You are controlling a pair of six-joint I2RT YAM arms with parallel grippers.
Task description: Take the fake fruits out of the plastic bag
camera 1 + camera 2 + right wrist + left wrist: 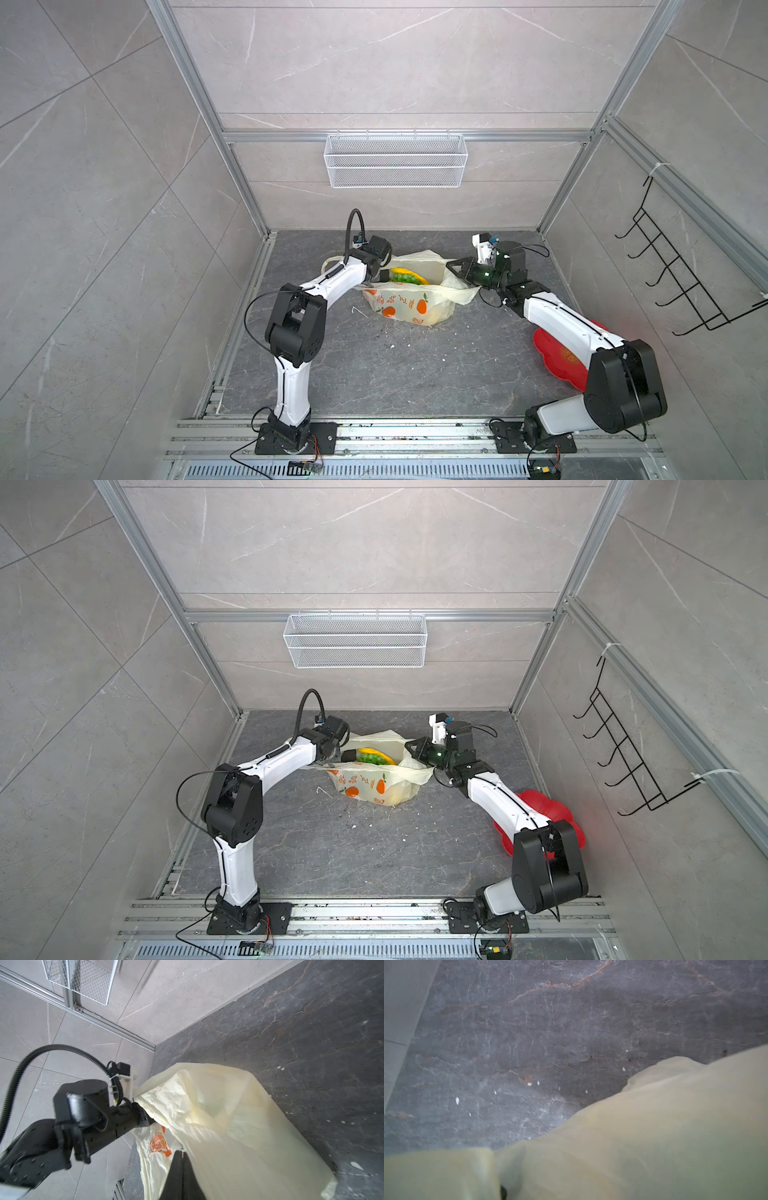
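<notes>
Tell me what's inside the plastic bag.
Through the open mouth of the bag, green grapes and a yellow banana show. Anything deeper is hidden behind its printed front.

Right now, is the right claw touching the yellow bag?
Touching. The right wrist view shows the right gripper shut, its tips pinching the plastic bag at its edge.

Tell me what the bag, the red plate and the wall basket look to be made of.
The plastic bag looks like thin translucent pale-yellow film: it crumples and lets light through. The red plate is probably moulded plastic, smooth, glossy and scallop-edged. The wall basket seems white-coated metal wire: fine open mesh on a stiff frame.
</notes>
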